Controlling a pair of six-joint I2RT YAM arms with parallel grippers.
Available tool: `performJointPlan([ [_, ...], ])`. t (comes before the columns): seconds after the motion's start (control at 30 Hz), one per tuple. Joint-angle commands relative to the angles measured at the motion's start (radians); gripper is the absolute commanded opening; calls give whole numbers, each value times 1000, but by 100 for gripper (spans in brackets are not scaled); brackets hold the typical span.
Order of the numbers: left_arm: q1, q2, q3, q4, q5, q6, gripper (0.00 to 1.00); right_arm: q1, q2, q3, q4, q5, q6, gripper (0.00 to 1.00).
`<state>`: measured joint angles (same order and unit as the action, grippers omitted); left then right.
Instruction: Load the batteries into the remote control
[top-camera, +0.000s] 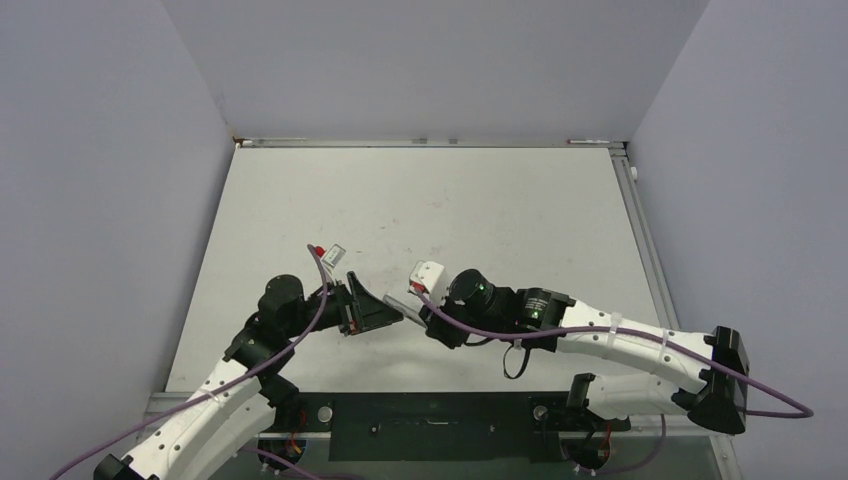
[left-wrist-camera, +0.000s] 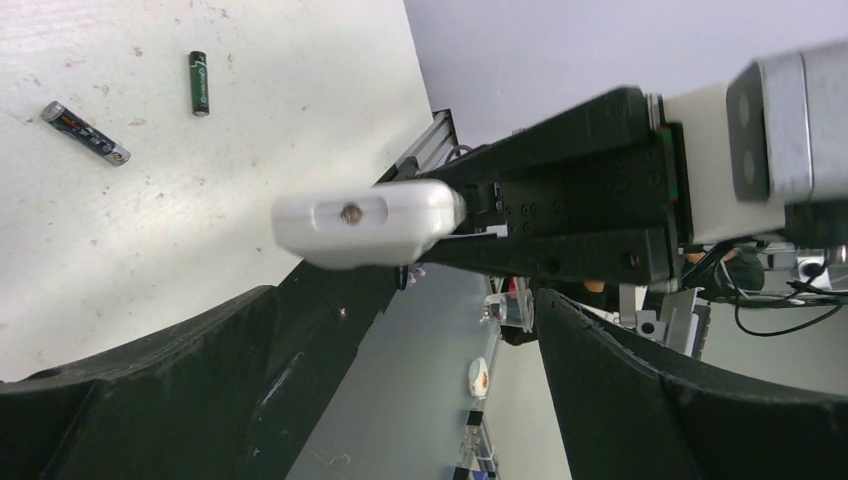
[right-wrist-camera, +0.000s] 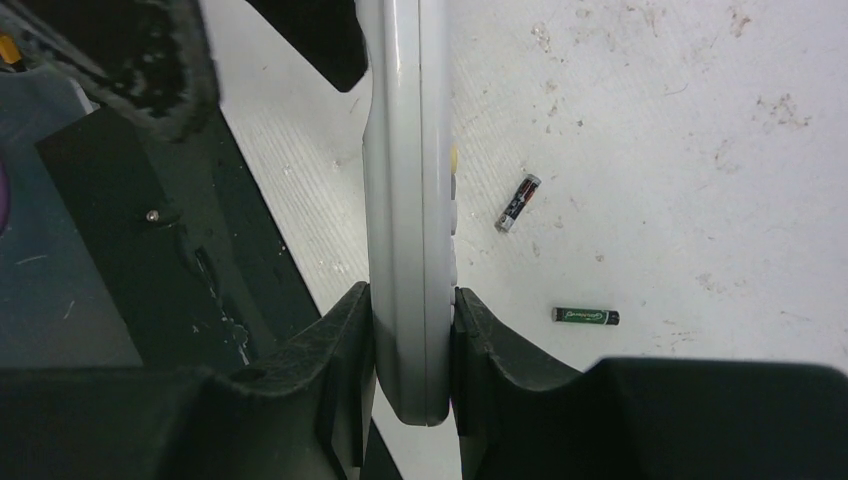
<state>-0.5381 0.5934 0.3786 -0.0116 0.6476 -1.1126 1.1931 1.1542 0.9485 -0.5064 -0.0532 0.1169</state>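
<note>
Holding the remote control (right-wrist-camera: 410, 200) well is the job here, in our judgement. It hangs above the tabletop (right-wrist-camera: 700, 150), edge-on, pinched across its front and back by the right tool (right-wrist-camera: 412, 310), whose two fingers are narrowed onto its lower end. Small buttons show on the side facing the batteries, so we take the bay to be on the hidden face. The left tool (left-wrist-camera: 440, 300) stands wide, a finger to either side of the remote's far end, apparently touching nothing.

We would have the left tool close on the remote's long edges rather than its faces, so that the back stays free. We would keep the right grip steady until that hold is firm.

One of the batteries (right-wrist-camera: 585, 316) lies below on the tabletop, green and black. The other (right-wrist-camera: 517, 203) is near it but apart, dark with an orange patch. Both carry print, but it is too small to read. We see no writing on the remote.
</note>
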Motion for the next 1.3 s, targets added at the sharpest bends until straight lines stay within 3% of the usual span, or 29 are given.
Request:
performJointPlan([
  [0.0,13,-11,65,-30,-16,82,96,-90,-34,39,10,-248,1,8],
  [0.33,16,-23,76,-21,13,156,96,-300,-35,10,47,-695,46,9],
  [0.63,17,-46,129,-42,87,207,96,-317,3,-54,191,-988,169,9],
  [1.07,15,-42,144,-51,247,234,100,-317,52,-69,281,-1109,251,9],
  [1.27,15,-53,137,-56,278,242,87,-309,81,-55,267,-1116,243,9],
])
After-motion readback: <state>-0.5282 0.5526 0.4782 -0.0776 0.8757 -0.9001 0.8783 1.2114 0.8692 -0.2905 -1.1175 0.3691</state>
